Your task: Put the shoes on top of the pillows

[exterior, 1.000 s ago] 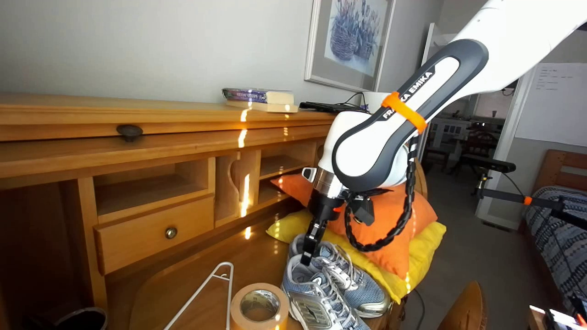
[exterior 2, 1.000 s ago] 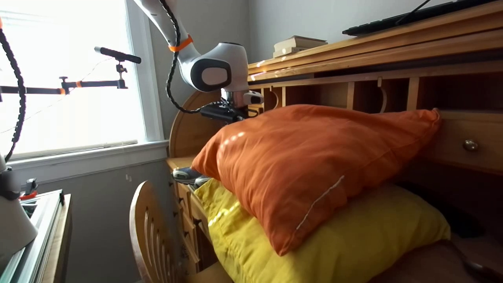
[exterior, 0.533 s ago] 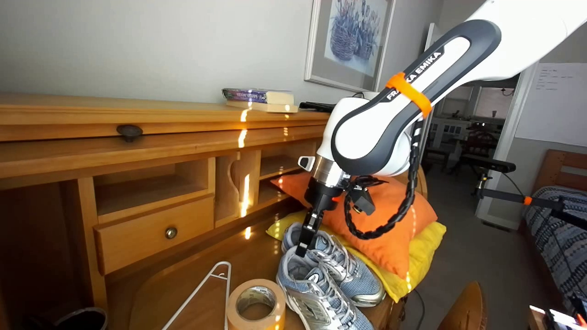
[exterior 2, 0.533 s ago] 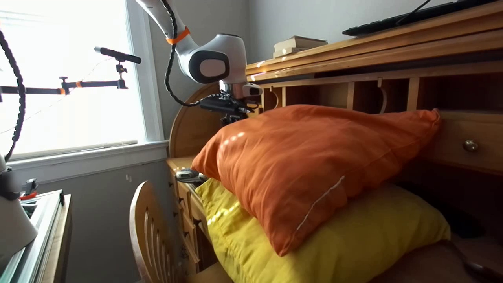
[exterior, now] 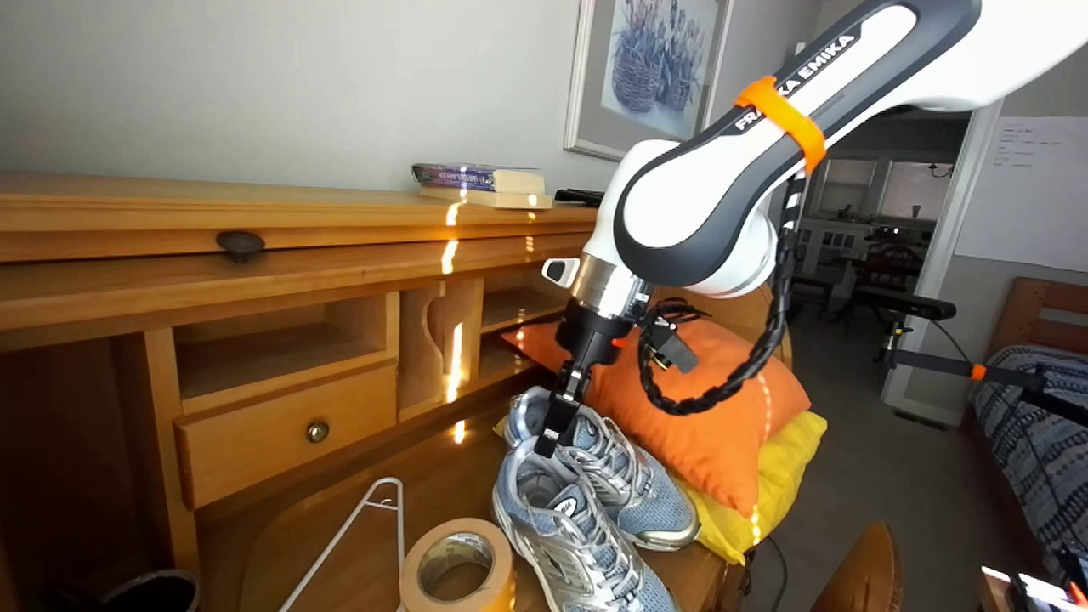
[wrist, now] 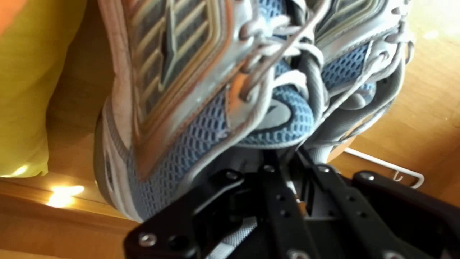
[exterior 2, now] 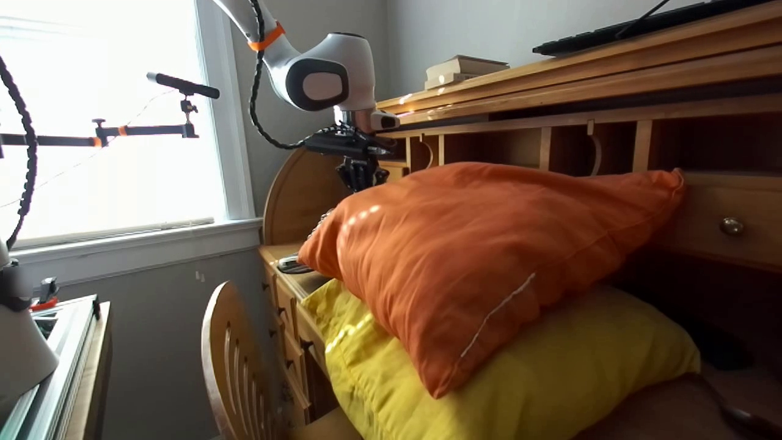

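Observation:
In an exterior view, the two grey-and-blue shoes stand side by side, the near shoe (exterior: 557,548) and the far shoe (exterior: 654,501). My gripper (exterior: 546,444) is shut on the adjoining collars of the shoes, with the heels raised. In the wrist view the gripper (wrist: 284,154) pinches between the two shoes (wrist: 172,118); its fingertips are partly hidden. The orange pillow (exterior: 714,416) lies on the yellow pillow (exterior: 790,472) beside the shoes. In an exterior view the orange pillow (exterior 2: 489,244) and yellow pillow (exterior 2: 519,379) hide most of the shoes; a toe (exterior 2: 293,264) shows.
A roll of tape (exterior: 501,574) touches or nearly touches the near shoe. A white hanger (exterior: 340,535) lies beside it on the desk (exterior: 340,484). Desk cubbies and a drawer (exterior: 289,425) stand behind. A wooden chair (exterior 2: 235,360) is at the desk's front.
My gripper has risen and shifted along the desk, away from the pillows, and both shoes have moved with it, heels lifting. The tape and hanger have slid slightly to the left in the exterior view.

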Robot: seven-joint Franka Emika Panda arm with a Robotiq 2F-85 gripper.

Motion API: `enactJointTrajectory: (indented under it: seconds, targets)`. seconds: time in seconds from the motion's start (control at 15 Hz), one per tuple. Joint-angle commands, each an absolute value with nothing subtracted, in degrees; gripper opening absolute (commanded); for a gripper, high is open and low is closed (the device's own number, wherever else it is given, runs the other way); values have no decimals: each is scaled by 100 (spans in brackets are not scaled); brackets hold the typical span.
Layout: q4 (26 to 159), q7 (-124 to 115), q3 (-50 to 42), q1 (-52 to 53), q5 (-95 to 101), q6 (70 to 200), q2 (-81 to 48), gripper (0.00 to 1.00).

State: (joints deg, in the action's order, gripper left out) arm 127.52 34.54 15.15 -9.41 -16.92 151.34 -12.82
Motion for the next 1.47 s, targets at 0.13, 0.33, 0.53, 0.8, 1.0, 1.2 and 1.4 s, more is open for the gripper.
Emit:
enactJointTrajectory:
  seconds: [0.13,0.33,0.53,0.8,1.0,1.2,1.4]
  targets:
    - [12702,3694,1407,-659,-1991,14841,-958,4]
    - [12708,3719,1355,-600,-2015,14818,-856,4]
    - [12734,3687,1301,-525,-2008,14778,-625,4]
    - [12672,3641,1158,-362,-1923,14664,-336,4]
    - [12512,3594,970,-230,-1831,14538,-231,4]
    - [12449,3530,762,-156,-1723,14470,-244,4]
    - [12394,3530,602,-145,-1679,14395,-392,38]
